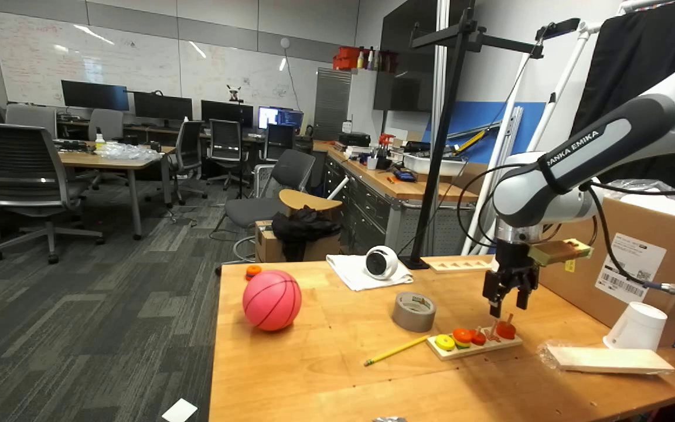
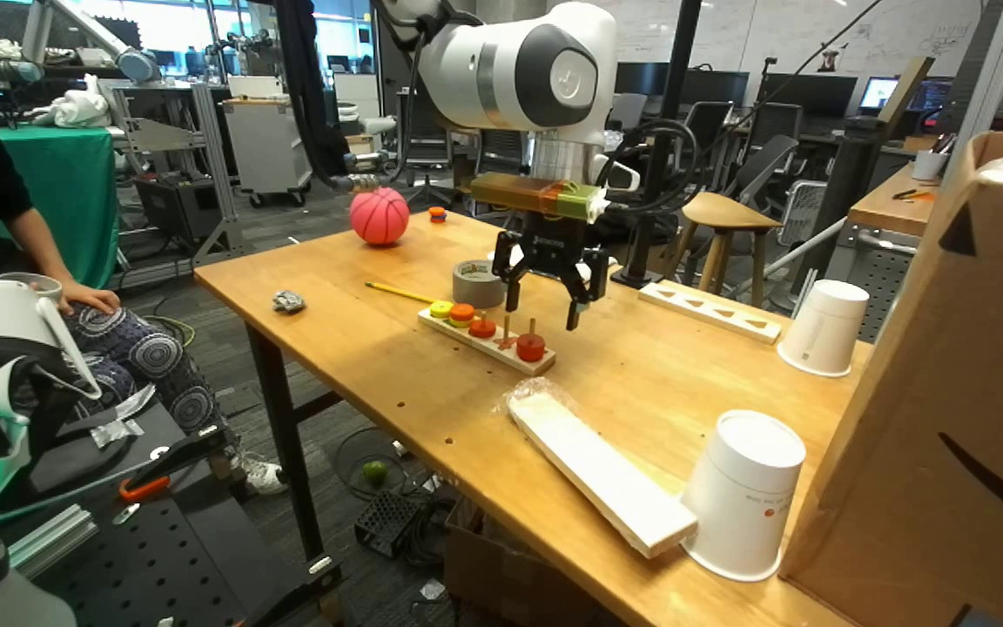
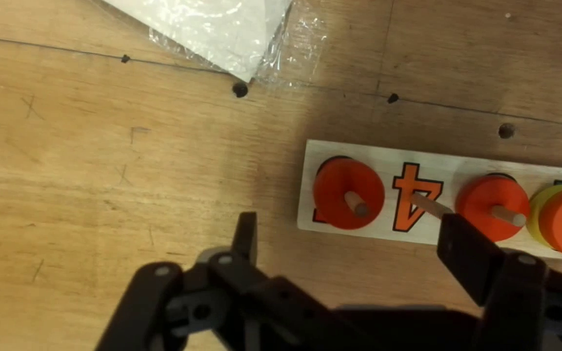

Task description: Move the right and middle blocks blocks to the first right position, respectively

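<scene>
A wooden peg board [image 3: 378,219] lies on the table with small round blocks on its pegs. Red blocks [image 3: 344,175] sit on the end peg, at the board's right end in both exterior views. The peg [image 3: 425,204] beside it, over a printed 4, is bare. On the following peg is a red block [image 3: 483,209], then an orange block [image 3: 561,229] above a yellow-green one. A yellow block [image 1: 445,341] sits at the far end. My gripper [image 3: 349,226] hangs above and beside the board, jaws wide apart, nothing between them. One fingertip overlaps the bare peg in the wrist view.
Near the board lie a tape roll [image 1: 414,312], a pencil [image 1: 396,351] and a plastic-wrapped plank [image 2: 597,470]. White cups [image 2: 743,496] [image 2: 824,326] and a cardboard box [image 2: 928,418] stand beyond. A pink ball [image 1: 272,300] rests at the table's far end.
</scene>
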